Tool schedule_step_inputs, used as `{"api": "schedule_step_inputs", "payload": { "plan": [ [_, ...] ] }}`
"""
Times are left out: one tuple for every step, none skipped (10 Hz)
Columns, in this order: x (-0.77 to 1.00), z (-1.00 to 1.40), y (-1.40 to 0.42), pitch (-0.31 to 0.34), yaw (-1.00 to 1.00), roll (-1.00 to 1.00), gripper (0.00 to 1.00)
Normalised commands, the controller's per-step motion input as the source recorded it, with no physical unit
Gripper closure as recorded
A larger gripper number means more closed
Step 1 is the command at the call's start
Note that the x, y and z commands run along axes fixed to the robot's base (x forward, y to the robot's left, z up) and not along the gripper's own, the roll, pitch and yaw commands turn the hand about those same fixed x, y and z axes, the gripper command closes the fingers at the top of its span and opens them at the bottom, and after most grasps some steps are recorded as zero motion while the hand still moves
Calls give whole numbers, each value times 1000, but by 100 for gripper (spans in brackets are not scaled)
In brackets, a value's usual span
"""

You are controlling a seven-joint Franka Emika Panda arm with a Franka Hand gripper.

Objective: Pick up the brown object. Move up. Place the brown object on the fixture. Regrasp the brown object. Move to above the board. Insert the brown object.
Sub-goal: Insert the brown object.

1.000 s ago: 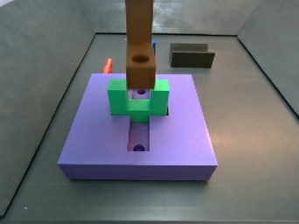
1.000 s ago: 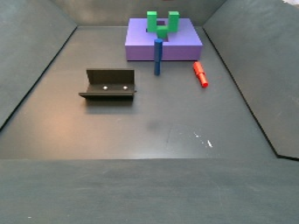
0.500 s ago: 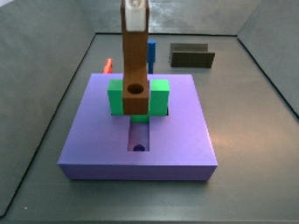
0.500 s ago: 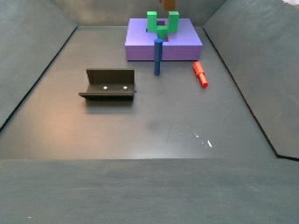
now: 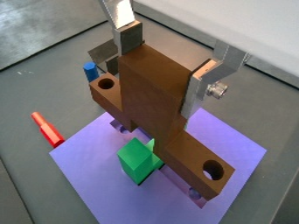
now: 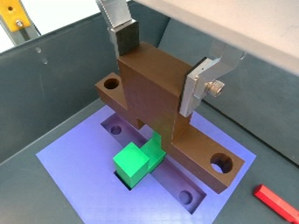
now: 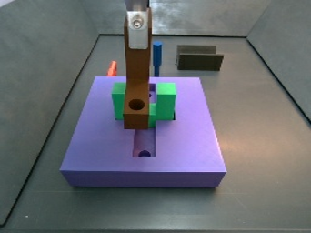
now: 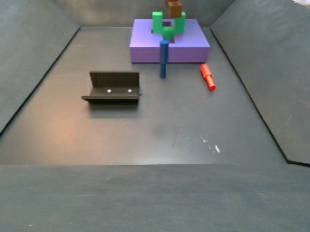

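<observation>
The board (image 7: 145, 136) lies flat on the floor directly below the claw (image 5: 167, 59), a lavender slab with a groove down its middle and round holes; it shows in both wrist views (image 6: 87, 166) and at the far end of a side view (image 8: 184, 48). The fixture (image 8: 112, 88) stands on the floor well apart from the claw and the board; in a side view (image 7: 199, 59) it sits beyond the board. The bar (image 7: 137, 86) hangs upright below the claw, clamped between the silver fingers (image 5: 216, 70), which grip its upper end from both sides in both wrist views (image 6: 158, 83). Its lower end, with the round hole, is held above the green block (image 7: 162, 98) over the groove. The red peg (image 8: 208, 76) lies on the floor beside the board. A blue peg (image 8: 164, 60) stands a little apart from the board's edge.
</observation>
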Motion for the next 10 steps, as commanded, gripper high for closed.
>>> {"api": "schedule_step_inputs", "payload": {
  "plan": [
    [0,-86,0,0,0,0,100],
    [0,0,0,10,0,0,100],
    [0,0,0,0,-17,-14,100],
    [23,-43,0,0,-29,-47,100],
    [0,-120,0,0,-26,-80,100],
    [0,-143,0,0,-17,-106,100],
    [0,-149,0,0,-23,-91,100],
    [0,-146,0,0,-34,-96,100],
    [0,-146,0,0,-40,-103,100],
    [0,-126,0,0,-40,-101,100]
  ]
}}
